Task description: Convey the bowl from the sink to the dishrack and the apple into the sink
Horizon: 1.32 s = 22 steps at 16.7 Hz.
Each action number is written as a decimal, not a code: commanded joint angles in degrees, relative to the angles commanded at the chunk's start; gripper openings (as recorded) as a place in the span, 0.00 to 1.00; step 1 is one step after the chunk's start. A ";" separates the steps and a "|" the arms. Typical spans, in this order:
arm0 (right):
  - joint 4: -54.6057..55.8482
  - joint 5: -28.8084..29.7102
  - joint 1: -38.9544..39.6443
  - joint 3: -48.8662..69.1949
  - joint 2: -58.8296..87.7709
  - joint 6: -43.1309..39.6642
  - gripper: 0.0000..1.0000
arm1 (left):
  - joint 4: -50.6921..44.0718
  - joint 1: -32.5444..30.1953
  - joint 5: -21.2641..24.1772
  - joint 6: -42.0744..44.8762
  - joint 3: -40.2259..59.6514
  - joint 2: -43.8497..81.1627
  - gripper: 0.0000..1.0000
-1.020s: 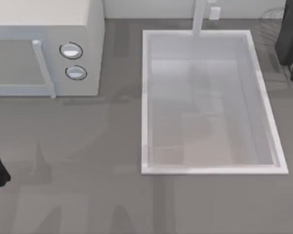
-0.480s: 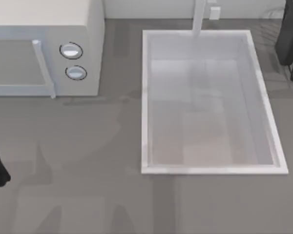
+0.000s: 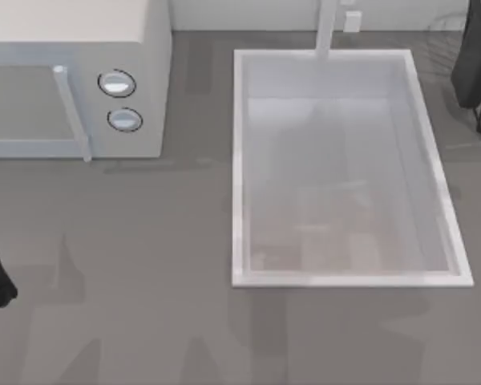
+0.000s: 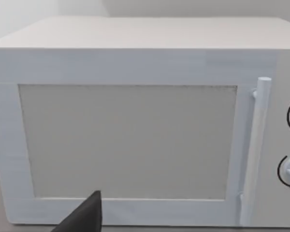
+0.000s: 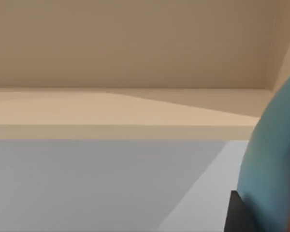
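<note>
Grey table point(image 3: 144, 241) carries the white sink point(image 3: 239, 160); the right hand point(image 5: 239, 215) touches the blue bowl point(image 5: 275, 159), its grip unclear.

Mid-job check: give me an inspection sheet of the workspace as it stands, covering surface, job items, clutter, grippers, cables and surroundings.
Surface: grey countertop, nothing lying on its open part.
Sink: white basin with a tap at its far edge; nothing in the basin.
Bowl: a blue curved surface sits close to the right wrist camera, beside a dark gripper part; whether it is gripped cannot be told.
Apple: nothing seen.
Dishrack: thin wire frame at the top view's far right corner, partly behind the right arm.
Clutter: nothing seen.
Left gripper: a dark tip facing the microwave door; the arm sits at the table's left edge.
Right gripper: the arm is at the far right, over the dishrack.
Cables: nothing seen.
Surroundings: white microwave with two knobs, far left.
</note>
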 joint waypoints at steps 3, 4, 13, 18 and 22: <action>12.08 1.73 1.55 -5.17 6.24 0.06 0.00 | 0.00 0.00 0.00 0.00 0.00 0.00 1.00; 15.22 2.24 2.03 -6.72 7.95 0.07 0.00 | 0.00 0.00 0.00 0.00 0.00 0.00 1.00; 21.72 3.49 3.28 -10.62 11.83 0.07 0.08 | 0.00 0.00 0.00 0.00 0.00 0.00 1.00; 21.72 3.49 3.28 -10.62 11.83 0.07 0.45 | 0.00 0.00 0.00 0.00 0.00 0.00 1.00; 21.72 3.49 3.28 -10.62 11.83 0.07 0.75 | 0.00 0.00 0.00 0.00 0.00 0.00 1.00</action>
